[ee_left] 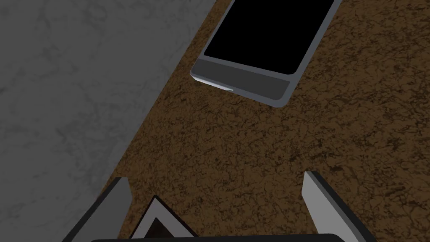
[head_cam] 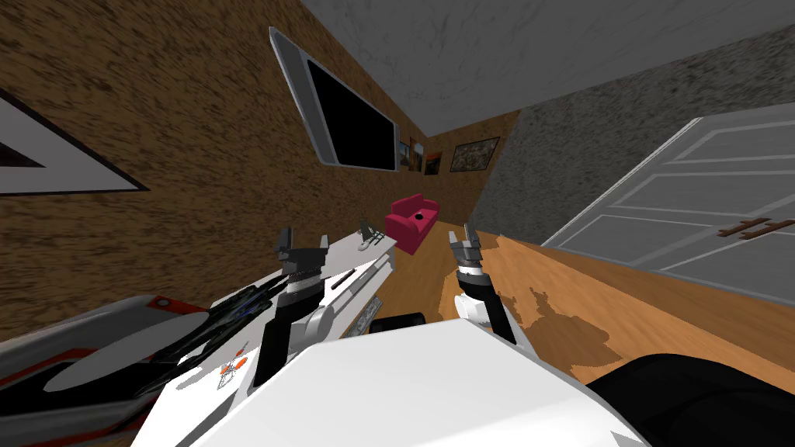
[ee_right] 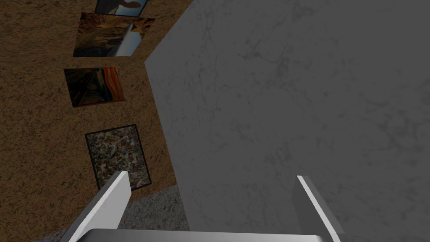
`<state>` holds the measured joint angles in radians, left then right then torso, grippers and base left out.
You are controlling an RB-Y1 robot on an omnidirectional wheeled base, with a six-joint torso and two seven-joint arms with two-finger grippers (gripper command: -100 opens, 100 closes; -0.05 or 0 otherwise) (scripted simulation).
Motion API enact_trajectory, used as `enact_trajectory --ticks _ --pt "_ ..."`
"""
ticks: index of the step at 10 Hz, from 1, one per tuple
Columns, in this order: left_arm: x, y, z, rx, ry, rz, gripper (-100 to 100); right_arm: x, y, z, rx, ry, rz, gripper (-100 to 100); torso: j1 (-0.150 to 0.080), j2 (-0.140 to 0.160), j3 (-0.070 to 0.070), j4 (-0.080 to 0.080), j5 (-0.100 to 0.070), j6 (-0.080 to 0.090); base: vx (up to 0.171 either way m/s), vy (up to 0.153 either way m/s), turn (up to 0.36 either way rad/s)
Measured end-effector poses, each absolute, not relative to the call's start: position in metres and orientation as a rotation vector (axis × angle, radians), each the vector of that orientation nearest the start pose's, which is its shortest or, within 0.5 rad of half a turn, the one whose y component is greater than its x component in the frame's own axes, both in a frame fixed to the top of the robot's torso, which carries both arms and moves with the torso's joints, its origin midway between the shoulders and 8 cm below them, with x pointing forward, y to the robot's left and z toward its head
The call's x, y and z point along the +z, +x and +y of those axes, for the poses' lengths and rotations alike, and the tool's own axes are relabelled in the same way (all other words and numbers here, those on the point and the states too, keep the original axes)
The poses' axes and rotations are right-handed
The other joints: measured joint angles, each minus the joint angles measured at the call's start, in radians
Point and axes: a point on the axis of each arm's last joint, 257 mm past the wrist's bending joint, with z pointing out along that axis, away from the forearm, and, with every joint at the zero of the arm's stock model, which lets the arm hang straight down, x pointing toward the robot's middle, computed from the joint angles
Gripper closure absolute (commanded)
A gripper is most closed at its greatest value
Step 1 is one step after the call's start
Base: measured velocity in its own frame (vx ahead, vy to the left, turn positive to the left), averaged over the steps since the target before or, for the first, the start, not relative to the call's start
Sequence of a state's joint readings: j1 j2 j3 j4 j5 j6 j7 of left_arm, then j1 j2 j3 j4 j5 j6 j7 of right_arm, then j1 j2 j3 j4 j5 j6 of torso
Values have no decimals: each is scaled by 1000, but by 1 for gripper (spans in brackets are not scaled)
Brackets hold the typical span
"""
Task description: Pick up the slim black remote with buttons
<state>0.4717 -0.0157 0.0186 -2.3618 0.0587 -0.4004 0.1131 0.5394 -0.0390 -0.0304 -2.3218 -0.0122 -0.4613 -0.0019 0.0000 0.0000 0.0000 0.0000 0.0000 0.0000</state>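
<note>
Along the left wall runs a long white surface (head_cam: pixel 345 254). The one slim black remote (head_cam: pixel 341 281) lies flat on it, about midway along and near the edge that faces the room. Its long axis follows the length of the surface, one end towards the far red sofa (head_cam: pixel 413 221) and the other towards the robot. Its buttons are too small to make out.

The left gripper (head_cam: pixel 304 242) hangs above the surface, just on the near side of the remote and clear of it. Its jaws are spread wide with nothing between them, and the left wrist view (ee_left: pixel 218 197) shows the same. The right gripper (head_cam: pixel 463 239) is held up over the wooden floor (head_cam: pixel 621 310), well to the right of the surface, and its jaws are also apart and empty (ee_right: pixel 212 201).

At the far end of the surface sit two small things, one pale (head_cam: pixel 363 242) and one dark and wiry (head_cam: pixel 373 231). One dark screen (head_cam: pixel 349 116) hangs on the left wall. Four framed pictures (head_cam: pixel 475 154) hang at the far end, and one panelled door (head_cam: pixel 699 202) stands to the right.
</note>
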Motion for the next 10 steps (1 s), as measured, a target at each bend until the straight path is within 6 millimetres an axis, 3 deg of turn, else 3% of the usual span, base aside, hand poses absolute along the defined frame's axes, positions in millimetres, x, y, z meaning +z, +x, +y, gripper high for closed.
enact_trajectory --ticks 4,7,10 --pt "27 366 285 -1433 -761 666 -100 24 338 -290 1262 659 657 0 0 -2 -1 0 0 0 24 -1 -63" --pt "-15 393 286 -1405 -858 799 -100 24 338 -290 1262 659 657 0 0 -3 -2 -1 0 0 38 -3 -66" --pt "-42 410 293 -1379 -930 873 -100 24 338 -290 1262 659 657 0 0 -2 -1 -1 0 0 31 -2 -66"
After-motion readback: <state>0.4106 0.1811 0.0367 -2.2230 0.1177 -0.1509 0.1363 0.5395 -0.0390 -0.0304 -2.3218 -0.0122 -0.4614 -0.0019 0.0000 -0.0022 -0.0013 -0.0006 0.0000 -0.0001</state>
